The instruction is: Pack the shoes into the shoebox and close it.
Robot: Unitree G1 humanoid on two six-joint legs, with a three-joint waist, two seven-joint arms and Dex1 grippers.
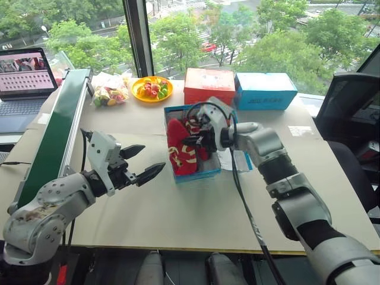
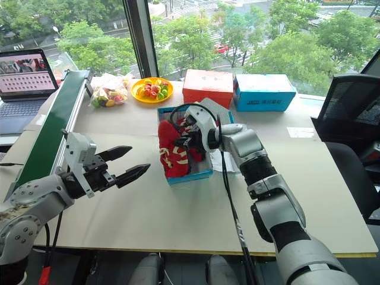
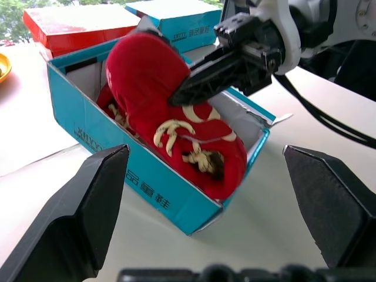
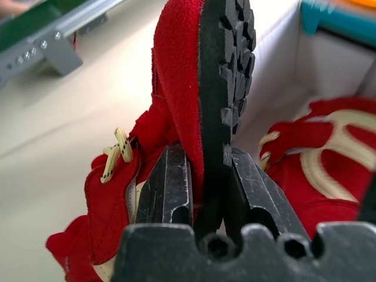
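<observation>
The blue shoebox (image 1: 196, 176) stands open in the middle of the table, its white inside showing. Both red shoes (image 1: 180, 151) with cream markings are in it. One shoe (image 4: 176, 70) stands tilted on its side, toe end up above the rim, and my right gripper (image 1: 193, 141) is shut on its edge by the dark sole. The other shoe (image 4: 329, 153) lies flat on the box floor beside it. My left gripper (image 1: 154, 157) hangs open above the table, to the left of the box and apart from it, pointing toward the box (image 3: 147, 188) with nothing between its fingers.
Behind the shoebox sit a red box (image 1: 209, 85) and another blue box (image 1: 265, 90). A yellow plate (image 1: 152, 89) and a bag of colourful items (image 1: 110, 92) are at the back left. A green conveyor (image 1: 56, 133) runs along the left side, a laptop (image 1: 24, 77) beyond it. A black chair (image 1: 350, 107) stands at the right.
</observation>
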